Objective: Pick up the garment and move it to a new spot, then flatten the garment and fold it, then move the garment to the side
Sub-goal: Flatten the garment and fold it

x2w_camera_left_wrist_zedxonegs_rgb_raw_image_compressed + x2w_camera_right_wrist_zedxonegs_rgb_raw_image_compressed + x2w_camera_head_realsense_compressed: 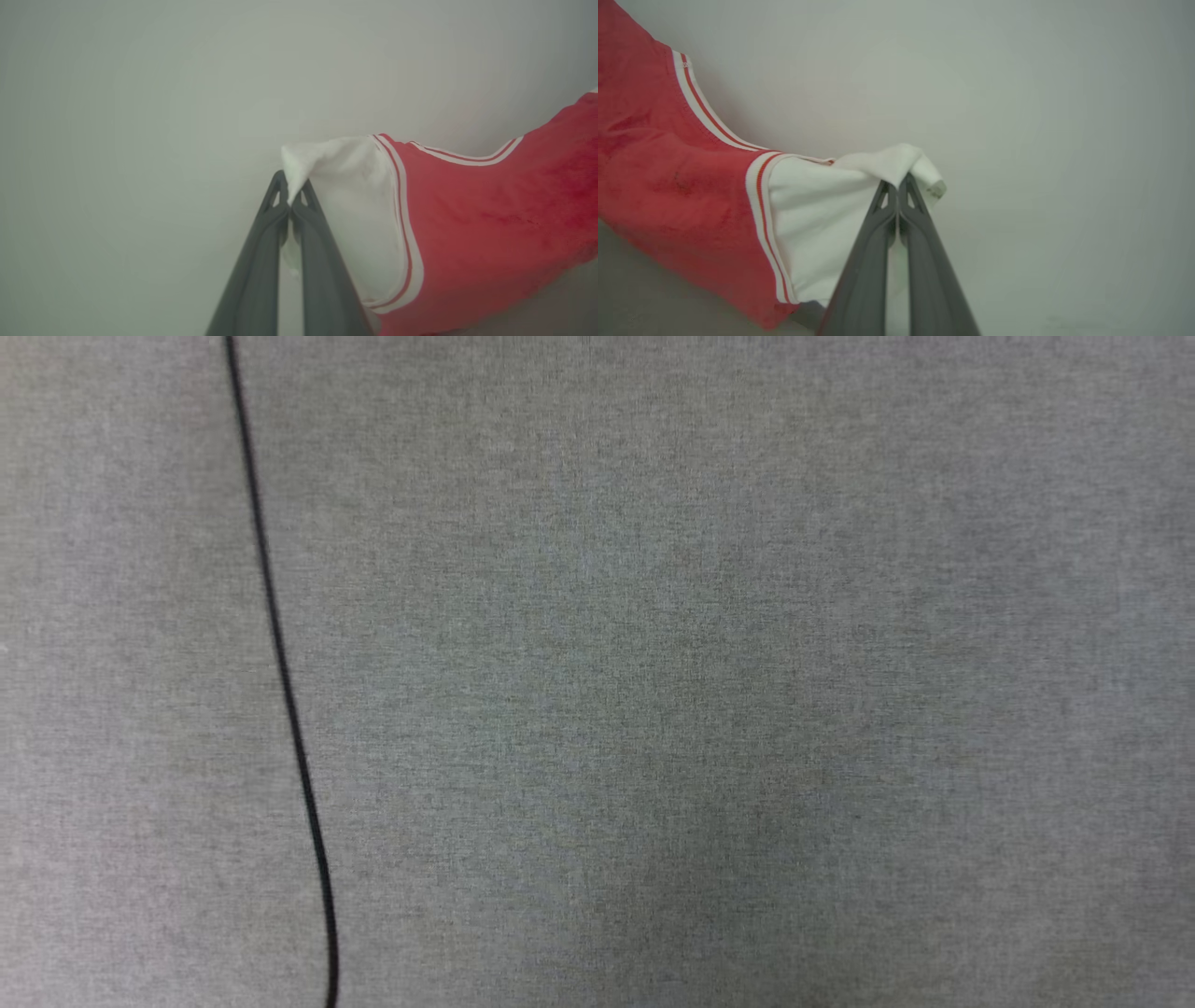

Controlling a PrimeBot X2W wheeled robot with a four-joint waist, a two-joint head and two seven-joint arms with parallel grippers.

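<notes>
The garment (490, 219) is a red jersey with white sleeves and red-and-white striped trim, stretched between both arms. In the left wrist view my left gripper (290, 189) is shut on the tip of one white sleeve (355, 210), the red body running off to the right. In the right wrist view my right gripper (897, 184) is shut on the other white sleeve (822, 214), the garment (668, 186) spreading to the left. The print is hidden.
The head view looks down on a grey woven surface (653, 663) with a thin black cord (280, 653) running from the top left down to the bottom edge. Behind the garment in both wrist views is a plain pale background.
</notes>
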